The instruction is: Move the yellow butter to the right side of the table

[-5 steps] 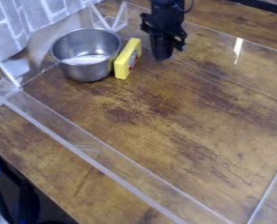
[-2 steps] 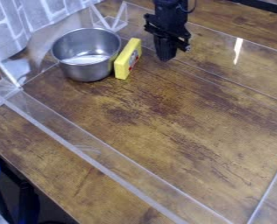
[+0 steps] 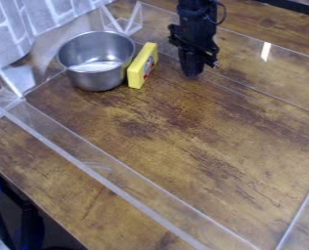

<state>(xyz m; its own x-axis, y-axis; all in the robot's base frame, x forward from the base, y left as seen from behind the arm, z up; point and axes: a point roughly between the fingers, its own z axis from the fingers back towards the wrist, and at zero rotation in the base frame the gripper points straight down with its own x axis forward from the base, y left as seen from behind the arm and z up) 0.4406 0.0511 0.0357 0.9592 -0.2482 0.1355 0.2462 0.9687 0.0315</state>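
The yellow butter (image 3: 143, 64) lies on the dark wooden table (image 3: 209, 127) at the back, its long side against the right of a round steel bowl (image 3: 96, 60). My black gripper (image 3: 193, 70) points straight down, to the right of the butter and clear of it. Its fingers are shut with nothing between them, and the tips sit close to the tabletop.
A clear plastic rim (image 3: 79, 156) edges the table along the left and front. A checked cloth (image 3: 21, 34) hangs at the back left behind the bowl. Open wood stretches across the middle and right of the table.
The gripper has drifted slightly to the right and down, a little farther from the butter. The butter and bowl have not moved.
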